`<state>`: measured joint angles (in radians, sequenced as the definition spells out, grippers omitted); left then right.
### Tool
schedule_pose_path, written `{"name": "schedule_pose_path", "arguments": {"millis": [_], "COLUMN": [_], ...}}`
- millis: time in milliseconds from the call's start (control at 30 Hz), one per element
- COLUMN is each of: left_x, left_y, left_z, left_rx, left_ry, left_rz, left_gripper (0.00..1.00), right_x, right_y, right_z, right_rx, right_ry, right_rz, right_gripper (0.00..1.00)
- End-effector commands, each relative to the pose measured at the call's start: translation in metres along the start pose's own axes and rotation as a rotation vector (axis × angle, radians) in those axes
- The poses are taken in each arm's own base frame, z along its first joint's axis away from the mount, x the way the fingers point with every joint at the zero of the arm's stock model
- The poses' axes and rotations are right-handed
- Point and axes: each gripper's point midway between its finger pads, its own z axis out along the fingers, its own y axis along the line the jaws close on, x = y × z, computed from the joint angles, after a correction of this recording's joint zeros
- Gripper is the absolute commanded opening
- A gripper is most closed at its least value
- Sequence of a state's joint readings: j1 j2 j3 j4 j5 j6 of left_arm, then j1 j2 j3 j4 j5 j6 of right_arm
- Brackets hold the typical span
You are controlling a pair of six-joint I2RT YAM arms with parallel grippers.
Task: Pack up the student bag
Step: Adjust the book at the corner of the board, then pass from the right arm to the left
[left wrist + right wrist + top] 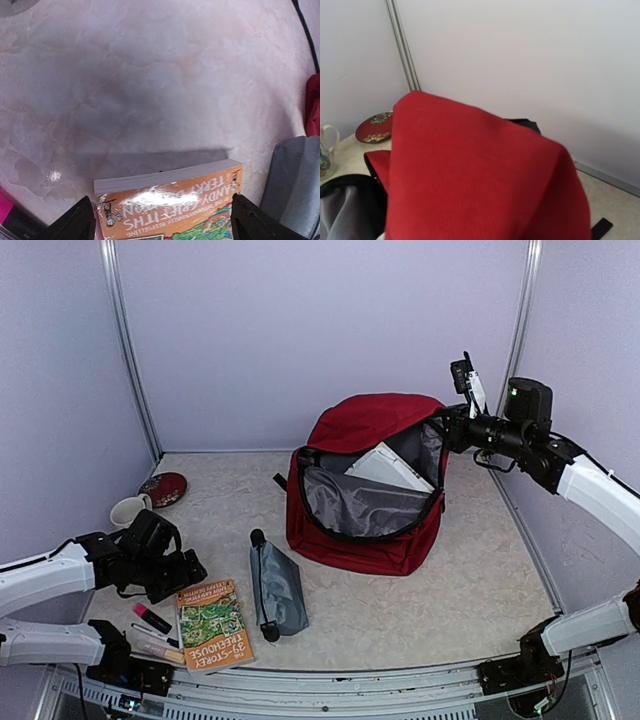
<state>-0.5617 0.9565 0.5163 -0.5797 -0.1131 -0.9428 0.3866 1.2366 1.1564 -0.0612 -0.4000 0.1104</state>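
The student bag (365, 525) is a dark red backpack standing at the table's middle with its mouth wide open. Grey lining and a white flat item (388, 468) show inside. My right gripper (443, 428) is shut on the bag's upper rim at the right and holds it up. In the right wrist view the bag's red fabric (480, 170) hides the fingers. My left gripper (160, 210) is open just above the near-left table. The top edge of an orange paperback (170, 197) lies between its black fingers (80, 220). In the top view the left gripper (188, 568) hovers beside that paperback (213, 623).
A grey zip pouch (276, 588) lies between the paperback and the bag, and it also shows as the grey pouch (295, 185) in the left wrist view. A pink highlighter (152, 617) and pens (158, 648) lie left of the paperback. A mug (128, 510) and a patterned plate (163, 488) sit at the back left.
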Motion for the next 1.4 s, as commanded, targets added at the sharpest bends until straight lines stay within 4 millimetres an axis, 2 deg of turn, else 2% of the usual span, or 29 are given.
{"name": "schedule_pose_path", "arguments": {"millis": [0,200,267,400,533,600,700,800,867,967,1067,1133,1167,1267,1367], "left_x": [0.015,0.023,0.026,0.020,0.020,0.025,0.028,0.009,-0.014,-0.060,-0.084,-0.095,-0.104,-0.110,-0.113], "left_y": [0.014,0.018,0.012,-0.006,-0.017,-0.018,-0.023,-0.043,-0.060,-0.111,-0.170,-0.204,-0.238,-0.273,-0.295], "left_z": [0.012,0.026,0.031,0.034,0.036,0.037,0.030,0.006,-0.020,-0.077,-0.122,-0.144,-0.165,-0.172,-0.153], "left_rx": [-0.039,-0.020,0.018,0.089,0.128,0.131,0.145,0.177,0.150,0.175,0.296,0.387,0.473,0.500,0.450], "left_ry": [0.042,0.062,0.079,0.065,0.082,0.106,0.105,0.014,-0.100,-0.303,-0.430,-0.493,-0.563,-0.627,-0.626], "left_rz": [-0.041,-0.055,-0.048,-0.016,0.006,0.008,0.003,0.061,0.154,0.283,0.403,0.485,0.593,0.758,0.913], "left_gripper": [0.90,0.84,0.83,0.82,0.70,0.67,0.64,0.66,0.75,0.82,0.88,0.91,0.95,0.99,0.99], "right_x": [-0.008,-0.009,-0.007,-0.007,-0.009,-0.010,-0.012,-0.021,-0.028,-0.043,-0.056,-0.061,-0.064,-0.073,-0.081], "right_y": [0.004,0.004,0.003,0.002,0.005,0.005,0.007,0.018,0.030,0.044,0.052,0.061,0.077,0.109,0.127], "right_z": [0.001,0.001,0.002,0.006,0.008,0.009,0.016,0.026,0.032,0.042,0.059,0.070,0.081,0.079,0.076], "right_rx": [-0.015,-0.014,-0.010,-0.015,-0.041,-0.044,-0.069,-0.157,-0.250,-0.376,-0.444,-0.493,-0.576,-0.752,-0.843], "right_ry": [-0.036,-0.037,-0.036,-0.033,-0.039,-0.042,-0.032,-0.037,-0.048,-0.067,-0.078,-0.089,-0.103,-0.140,-0.180], "right_rz": [-0.009,-0.011,-0.009,0.012,0.025,0.015,-0.011,-0.043,-0.084,-0.130,-0.141,-0.154,-0.168,-0.208,-0.235], "right_gripper": [0.00,0.00,0.00,0.00,0.00,0.00,0.00,0.00,0.00,0.00,0.00,0.00,0.00,0.00,0.00]}}
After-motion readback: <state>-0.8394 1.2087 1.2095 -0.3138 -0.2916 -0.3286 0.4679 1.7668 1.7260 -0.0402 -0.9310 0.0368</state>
